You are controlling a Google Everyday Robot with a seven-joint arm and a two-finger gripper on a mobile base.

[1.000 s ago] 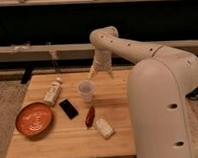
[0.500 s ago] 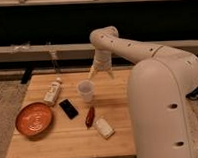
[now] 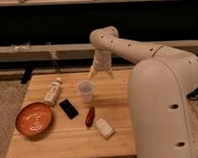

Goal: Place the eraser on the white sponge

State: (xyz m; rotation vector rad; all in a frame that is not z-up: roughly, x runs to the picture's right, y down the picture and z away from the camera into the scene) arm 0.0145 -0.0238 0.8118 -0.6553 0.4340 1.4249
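Above the far edge of the table (image 3: 61, 143), near its middle, the gripper (image 3: 101, 73), pointing down, fingers spread wide with nothing between them. Just in front of it, toward the table's centre, a translucent white cup (image 3: 85, 90), upright and apart from the fingers. Left of the cup, toward the far left corner, a white bottle (image 3: 53, 91) lying on its side. Flat on the wood between bottle and cup, a little nearer the front edge, the eraser (image 3: 68, 108), just beside an orange plate (image 3: 34, 118) at the left edge. In front of the cup, a dark red elongated object (image 3: 89, 116). At its near end, touching or just beside it, the white sponge (image 3: 103, 128), toward the front edge, apart from the eraser with the red object between them
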